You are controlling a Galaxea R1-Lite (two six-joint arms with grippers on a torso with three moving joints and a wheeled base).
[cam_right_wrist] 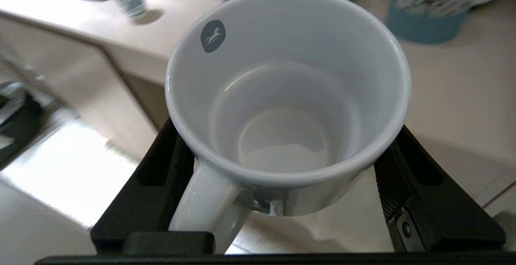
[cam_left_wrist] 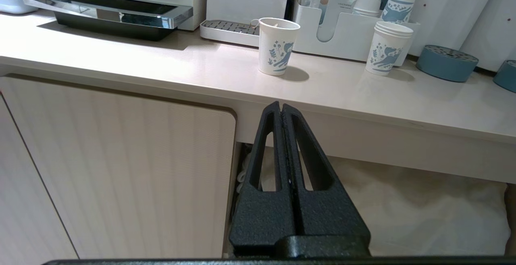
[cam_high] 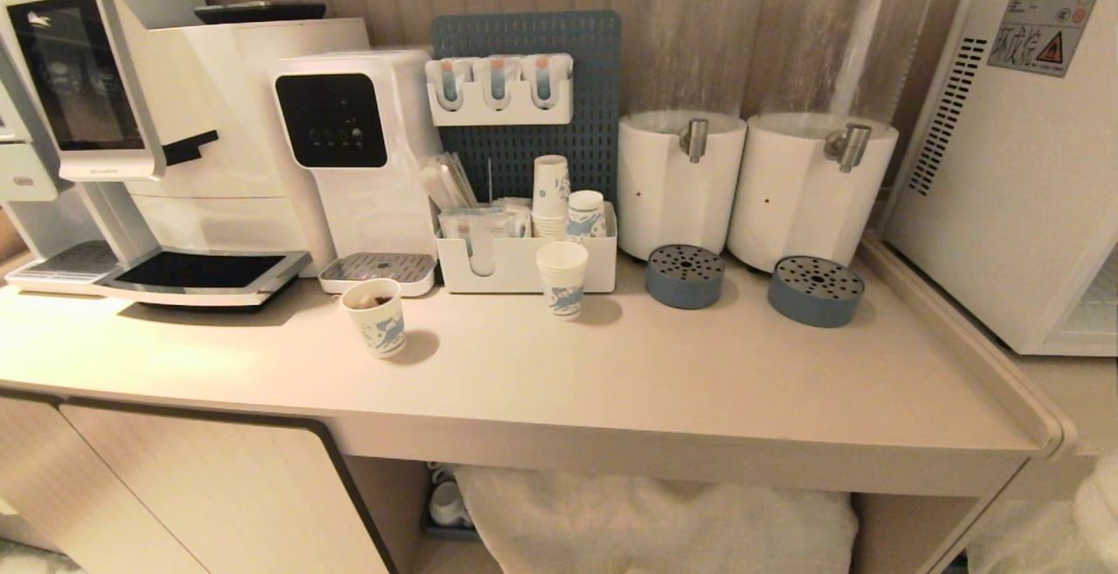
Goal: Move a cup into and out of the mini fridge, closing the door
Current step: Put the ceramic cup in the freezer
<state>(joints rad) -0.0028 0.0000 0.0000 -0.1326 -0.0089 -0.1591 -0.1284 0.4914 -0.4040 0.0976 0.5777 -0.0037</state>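
The right gripper (cam_right_wrist: 282, 168) has its jaws clamped around the white cup (cam_right_wrist: 286, 95), empty and held in front of the pale beige table (cam_high: 611, 373). The left gripper (cam_left_wrist: 281, 109) sits low in front of the cabinet, jaws pressed together. The mini fridge (cam_high: 1022, 163) stands at the table's right end, past two drink dispensers (cam_high: 751, 120).

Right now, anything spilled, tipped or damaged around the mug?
Nothing stands out. The cup is empty, unchipped and gripped between the right gripper fingers. The paper cups on the counter stand upright, no spills.
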